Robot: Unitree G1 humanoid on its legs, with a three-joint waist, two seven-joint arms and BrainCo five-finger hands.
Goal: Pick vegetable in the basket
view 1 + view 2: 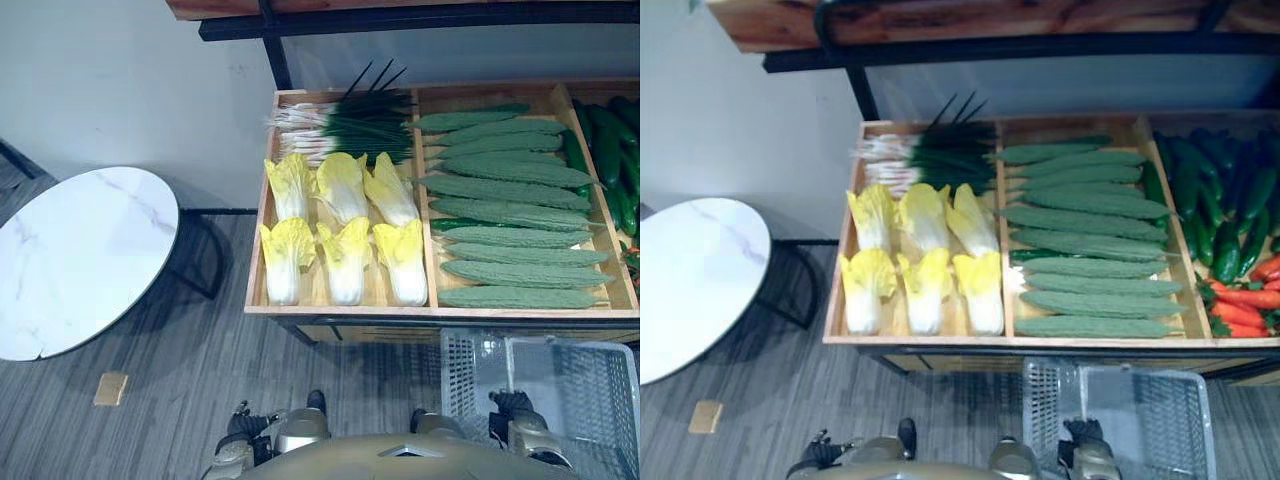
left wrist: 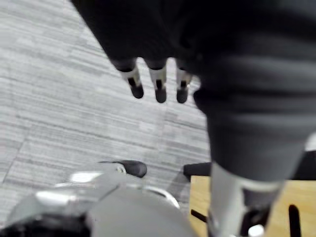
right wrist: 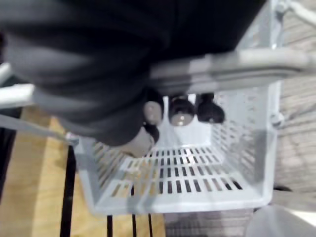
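A wooden display crate holds yellow-white napa cabbages, bumpy green gourds, green onions, dark cucumbers and carrots. In front of the crate, low at the right, hangs an empty grey plastic basket. My right hand is shut on the basket's handle, with its fingers curled under the bar. My left hand hangs low at the left, fingers straight over the floor, holding nothing.
A round white marble table stands at the left on dark legs. A small tan block lies on the grey plank floor. A dark shelf bar runs above the back of the crate.
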